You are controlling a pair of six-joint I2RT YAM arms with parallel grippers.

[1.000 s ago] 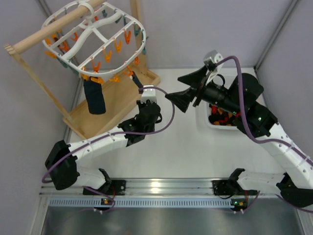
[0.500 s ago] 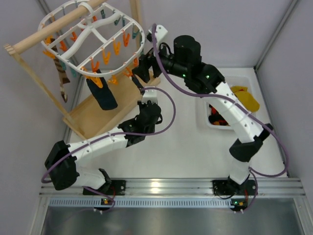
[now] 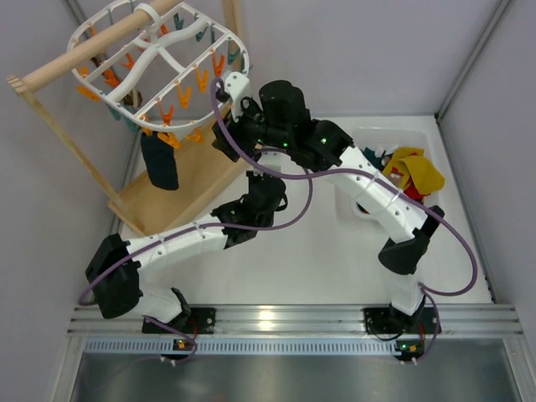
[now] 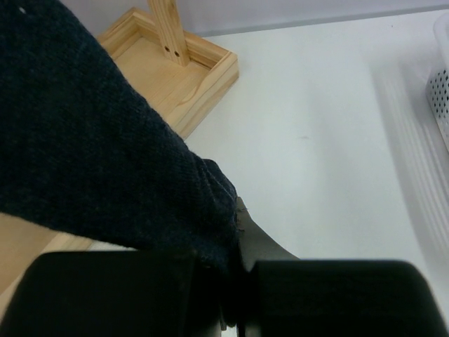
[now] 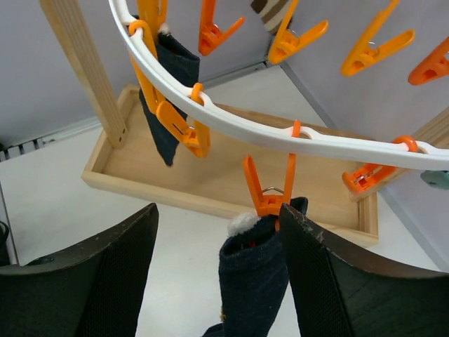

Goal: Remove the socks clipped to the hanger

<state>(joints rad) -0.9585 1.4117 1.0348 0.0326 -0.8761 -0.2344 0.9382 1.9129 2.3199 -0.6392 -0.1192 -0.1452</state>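
Dark navy sock (image 4: 91,154) is clamped in left gripper (image 4: 235,295). Right gripper (image 5: 219,235) jaws are held apart around it, below orange clip (image 5: 269,193).

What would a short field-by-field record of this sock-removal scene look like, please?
left hand: shut on a dark knit sock
right hand: open, straddling a clipped dark sock
clip: orange clip on the hanger grips that sock's top
also hanging: another dark sock
bin: holds a yellow sock
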